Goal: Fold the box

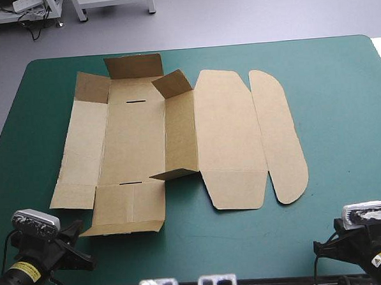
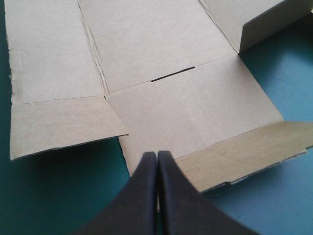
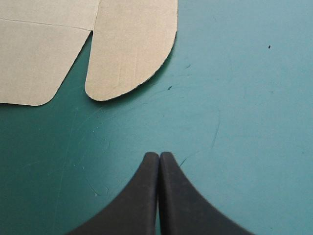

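Our left claw (image 2: 157, 154) and right claw (image 3: 159, 155) are both clenched and empty at the near edge of the desk (image 1: 341, 96). The box (image 1: 133, 139) lies mostly flat, left of centre; nudging one edge might just slide it whole.

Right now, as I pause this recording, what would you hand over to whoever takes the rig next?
Left pincer: shut, empty, at the near edge of the box.
Right pincer: shut, empty, over bare table, short of the rounded lid flap.
Box: spread open mid-table, lid panel lying flat; one long wall and a few end flaps partly raised.
Done: nothing tucked yet.
Left: raise the walls and tuck them in.
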Action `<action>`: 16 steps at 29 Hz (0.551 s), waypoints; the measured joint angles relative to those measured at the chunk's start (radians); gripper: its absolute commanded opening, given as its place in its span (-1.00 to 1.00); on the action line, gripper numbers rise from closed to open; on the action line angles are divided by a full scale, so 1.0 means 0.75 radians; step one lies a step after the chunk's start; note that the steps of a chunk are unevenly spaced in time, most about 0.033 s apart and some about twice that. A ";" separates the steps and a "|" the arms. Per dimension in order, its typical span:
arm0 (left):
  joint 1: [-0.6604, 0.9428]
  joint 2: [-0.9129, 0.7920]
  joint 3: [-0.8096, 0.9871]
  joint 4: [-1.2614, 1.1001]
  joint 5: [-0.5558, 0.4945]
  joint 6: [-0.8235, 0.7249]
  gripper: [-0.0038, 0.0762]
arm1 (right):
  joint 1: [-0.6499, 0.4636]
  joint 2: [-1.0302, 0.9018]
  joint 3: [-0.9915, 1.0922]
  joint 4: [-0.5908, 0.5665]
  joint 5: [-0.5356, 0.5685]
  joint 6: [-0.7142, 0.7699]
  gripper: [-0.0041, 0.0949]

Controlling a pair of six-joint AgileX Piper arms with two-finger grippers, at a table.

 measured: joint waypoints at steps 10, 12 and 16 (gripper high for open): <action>0.000 0.064 -0.154 0.109 0.004 0.000 -0.93 | 0.000 0.000 0.000 0.000 0.000 0.000 -0.95; 0.000 0.141 -0.255 0.146 0.004 0.000 -0.93 | 0.000 0.000 0.000 0.000 0.000 0.000 -0.95; 0.000 0.329 -0.468 0.202 -0.002 0.019 -0.93 | 0.000 0.000 0.000 0.000 0.000 0.000 -0.95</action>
